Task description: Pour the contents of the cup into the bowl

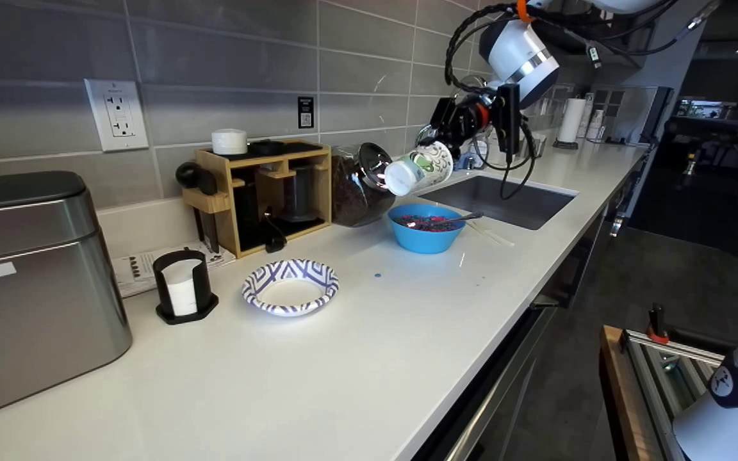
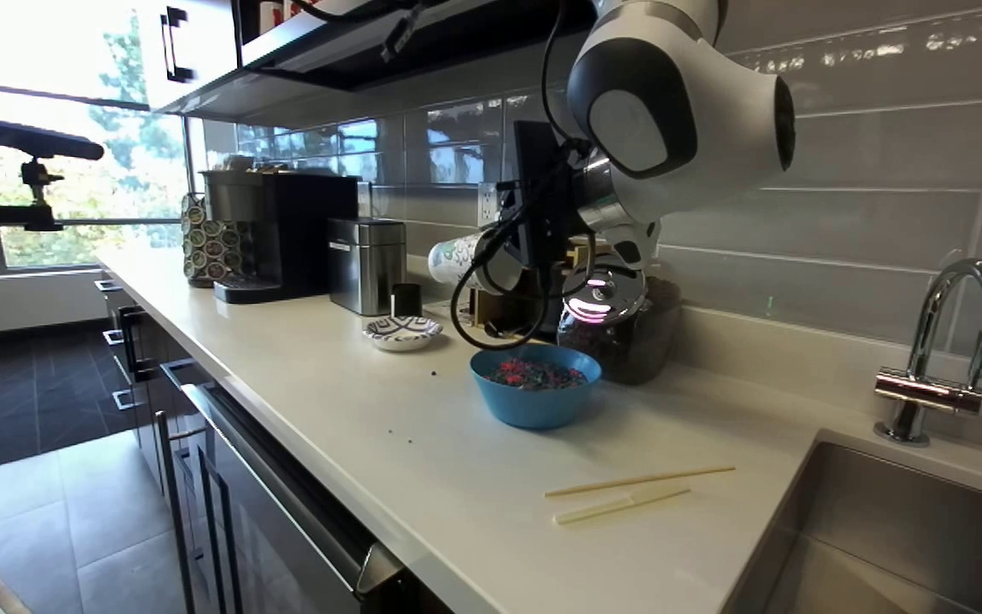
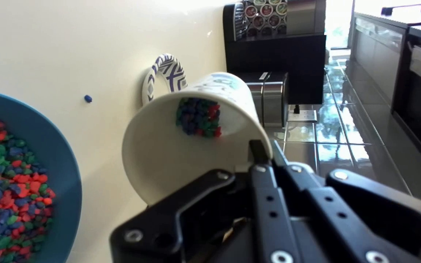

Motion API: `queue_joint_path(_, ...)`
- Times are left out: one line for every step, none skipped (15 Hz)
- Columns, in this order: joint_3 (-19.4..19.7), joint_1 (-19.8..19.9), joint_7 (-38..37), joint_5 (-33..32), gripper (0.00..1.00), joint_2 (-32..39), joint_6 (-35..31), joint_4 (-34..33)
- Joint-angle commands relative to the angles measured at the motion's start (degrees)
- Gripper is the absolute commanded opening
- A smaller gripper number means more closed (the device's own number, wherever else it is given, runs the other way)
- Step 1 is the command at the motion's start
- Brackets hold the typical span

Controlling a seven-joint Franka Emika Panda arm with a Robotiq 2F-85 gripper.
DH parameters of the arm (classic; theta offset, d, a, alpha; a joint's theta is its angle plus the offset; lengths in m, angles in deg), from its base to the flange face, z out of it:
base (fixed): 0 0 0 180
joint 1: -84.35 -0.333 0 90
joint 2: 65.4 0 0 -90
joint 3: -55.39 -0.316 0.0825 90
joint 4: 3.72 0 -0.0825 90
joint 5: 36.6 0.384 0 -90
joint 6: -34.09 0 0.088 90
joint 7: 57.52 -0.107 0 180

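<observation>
The cup is white with a printed green pattern and shows in both exterior views (image 1: 425,165) (image 2: 455,258). In the wrist view the cup (image 3: 159,142) lies tilted far over, mouth toward the camera, with red, green and blue pebbles near its base. My gripper (image 3: 268,152) is shut on the cup's rim, one finger inside and one outside; it also shows in an exterior view (image 1: 444,133). The cup hangs above the counter close to the bright blue bowl (image 1: 425,242) (image 2: 534,408). In the wrist view the bowl (image 3: 69,175) is left of the cup and holds many similar pebbles.
A patterned dish (image 1: 289,291) stands near a black-framed white cylinder (image 1: 182,291). A glass jar (image 2: 627,328) and wooden organizer (image 1: 220,174) stand against the wall. Light sticks (image 2: 640,483) lie by the sink (image 1: 494,198). A blue pebble (image 3: 88,98) lies on the counter.
</observation>
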Motion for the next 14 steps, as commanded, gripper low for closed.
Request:
queue_joint_path(-0.07, 2.2, 0.77, 4.49, 0.0, 3.98, 5.83, -2.63)
queue_joint_path(-0.13, 2.62, 0.71, 5.64, 0.0, 4.79, 7.08, -3.04)
queue_joint_path(-0.14, 2.95, 0.78, 6.67, 0.0, 5.46, 7.86, -3.37)
queue_joint_path(-0.15, 3.23, 0.63, 7.78, 0.0, 6.06, 8.61, -3.6)
queue_joint_path(-0.16, 3.43, 0.72, 8.91, 0.0, 6.65, 8.86, -3.79)
queue_joint_path(-0.19, 3.6, 0.6, 9.99, 0.0, 7.18, 9.17, -4.04)
queue_joint_path(-0.21, 3.73, 0.67, 10.96, 0.0, 7.73, 9.3, -4.22)
queue_joint_path(-0.23, 3.78, 0.66, 11.64, 0.0, 8.19, 9.34, -4.46)
queue_joint_path(-0.27, 3.83, 0.72, 12.21, 0.0, 8.59, 9.39, -4.58)
queue_joint_path(-0.32, 3.9, 0.68, 12.87, 0.0, 8.96, 9.53, -4.69)
queue_joint_path(-0.41, 4.06, 0.51, 13.55, 0.0, 9.37, 10.15, -4.85)
queue_joint_path(-0.49, 4.22, 0.27, 14.33, 0.0, 9.8, 10.83, -5.06)
queue_joint_path(-0.52, 4.4, -0.44, 14.98, 0.0, 10.34, 11.98, -5.44)
queue_joint_path(-0.47, 4.59, -0.52, 15.57, 0.0, 10.82, 12.89, -5.74)
